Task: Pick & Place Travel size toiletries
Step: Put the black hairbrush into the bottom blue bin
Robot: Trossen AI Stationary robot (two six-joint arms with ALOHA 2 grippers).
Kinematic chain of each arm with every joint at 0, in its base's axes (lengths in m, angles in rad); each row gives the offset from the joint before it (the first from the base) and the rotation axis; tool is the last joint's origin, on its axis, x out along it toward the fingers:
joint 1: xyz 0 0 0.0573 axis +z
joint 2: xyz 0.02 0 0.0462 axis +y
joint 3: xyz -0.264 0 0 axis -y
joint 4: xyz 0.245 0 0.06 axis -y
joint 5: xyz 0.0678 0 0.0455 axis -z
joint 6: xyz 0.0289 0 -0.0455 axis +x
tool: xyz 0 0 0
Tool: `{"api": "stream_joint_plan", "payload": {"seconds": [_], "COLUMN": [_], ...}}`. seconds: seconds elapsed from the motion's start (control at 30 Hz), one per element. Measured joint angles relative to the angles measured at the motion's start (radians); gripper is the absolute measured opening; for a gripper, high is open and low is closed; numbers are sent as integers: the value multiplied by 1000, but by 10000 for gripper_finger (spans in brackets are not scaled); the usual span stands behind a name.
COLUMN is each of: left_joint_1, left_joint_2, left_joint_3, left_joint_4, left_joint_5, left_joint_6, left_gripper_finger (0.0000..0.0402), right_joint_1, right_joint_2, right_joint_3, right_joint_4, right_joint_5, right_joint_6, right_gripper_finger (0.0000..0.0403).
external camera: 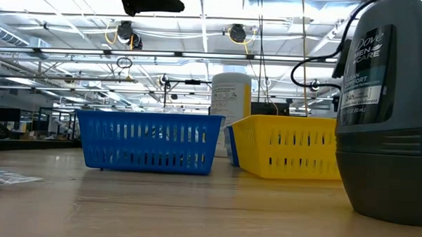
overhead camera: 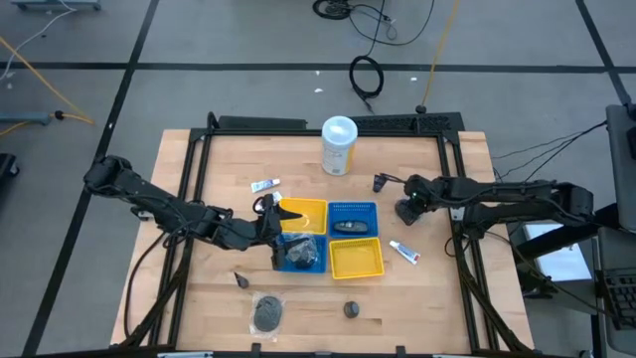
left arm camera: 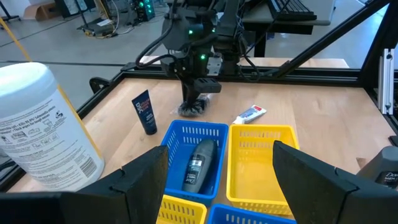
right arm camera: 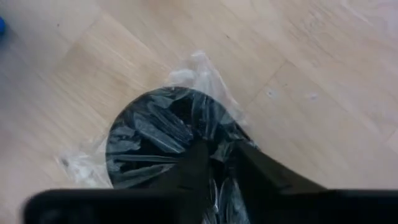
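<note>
One grasp under way: right gripper (right arm camera: 214,165) pinches nearly shut on wrapped mesh puff (right arm camera: 168,140) on table (overhead camera: 437,298). Next: lift, carry toward blue tray (overhead camera: 353,220). Left gripper (left arm camera: 217,180) waits spread wide, empty, over trays.

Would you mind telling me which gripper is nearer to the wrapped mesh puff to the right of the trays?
The right. The right gripper is down on the wrapped mesh puff, jaws closing into its plastic. The left gripper hovers at the trays' far left side.
</note>
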Motion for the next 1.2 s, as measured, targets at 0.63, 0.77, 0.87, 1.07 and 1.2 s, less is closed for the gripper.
{"api": "stream_joint_plan", "payload": {"seconds": [0.63, 0.77, 0.87, 1.07, 1.2], "left_joint_1": [0, 0, 0, 0, 1], "left_joint_2": [0, 0, 0, 0, 0], "left_joint_3": [0, 0, 0, 0, 0], "left_joint_4": [1, 1, 1, 24, 48], "left_joint_5": [0, 0, 0, 0, 0], "left_joint_6": [-5, -9, -18, -31, -32], "left_gripper_finger": [282, 282, 282, 282, 282], "right_joint_1": [97, 153, 205, 329, 420], "right_joint_2": [0, 0, 0, -1, -1], "right_joint_3": [199, 270, 321, 430, 493], "right_joint_4": [-110, -177, -202, -192, -154], "right_joint_5": [-1, 57, 86, 176, 264], "right_joint_6": [-27, -2, 23, 27, 26], "right_gripper_finger": [0, 0, 0, 0, 0]}}
